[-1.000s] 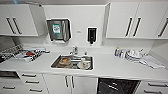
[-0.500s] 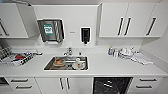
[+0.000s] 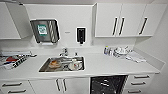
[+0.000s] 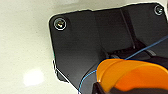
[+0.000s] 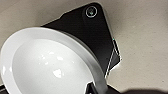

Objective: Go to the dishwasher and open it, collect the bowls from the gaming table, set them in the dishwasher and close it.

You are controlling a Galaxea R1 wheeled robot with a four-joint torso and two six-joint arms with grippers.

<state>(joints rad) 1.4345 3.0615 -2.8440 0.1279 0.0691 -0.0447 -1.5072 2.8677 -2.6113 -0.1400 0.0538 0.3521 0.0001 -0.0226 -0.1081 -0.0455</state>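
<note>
Kitchen run at the loading step: the white counter [image 3: 105, 66] spans the head view, with the dishwasher [image 3: 108, 84] open and dark-racked beneath its front edge, right of the sink [image 3: 62, 64]. An orange bowl [image 4: 130, 77] sits by the left wrist and a white bowl [image 5: 50, 62] by the right; each pair of jaws grips its bowl. Judged next need: a close, square approach clearing the counter's front edge.
</note>
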